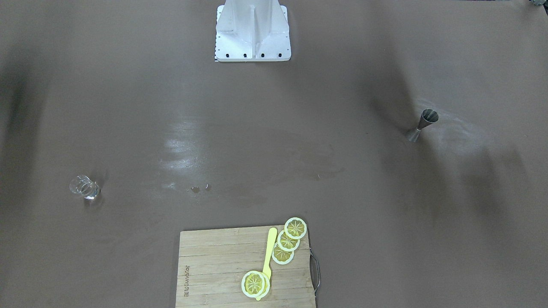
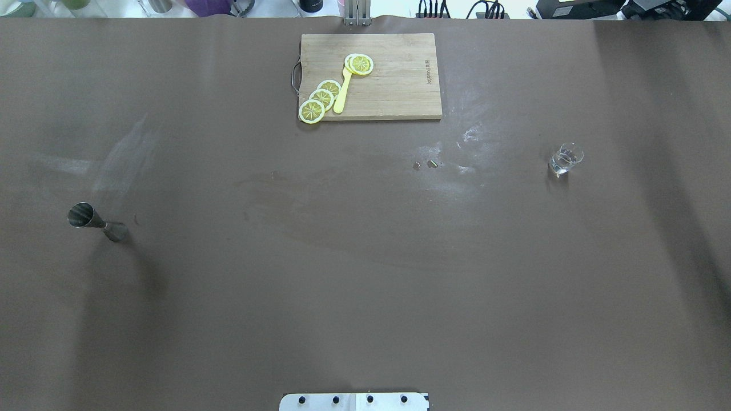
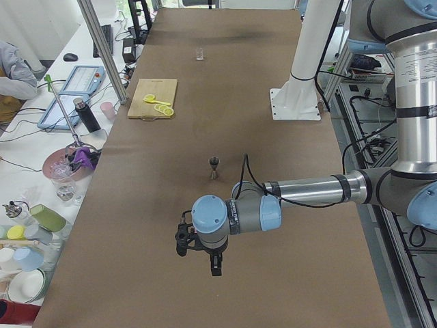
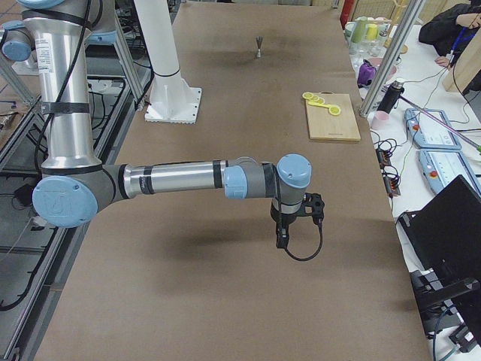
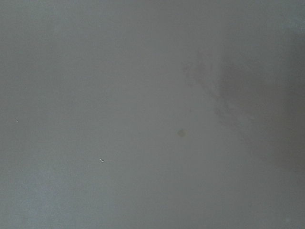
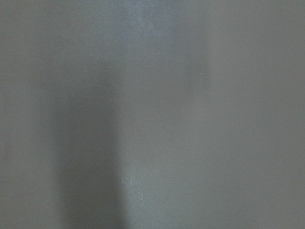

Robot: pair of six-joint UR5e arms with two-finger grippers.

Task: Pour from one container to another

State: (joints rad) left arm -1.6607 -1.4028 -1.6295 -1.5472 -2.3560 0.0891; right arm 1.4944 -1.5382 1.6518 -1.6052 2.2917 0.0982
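Left pincer, right pincer, opening indiscernible; upright steel hourglass jigger, small clear glass.

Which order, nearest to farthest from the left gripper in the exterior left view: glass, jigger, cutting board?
From the left gripper:
1. jigger, standing just beyond the gripper.
2. cutting board, farther on, toward the operators' side.
3. glass, at the far end.
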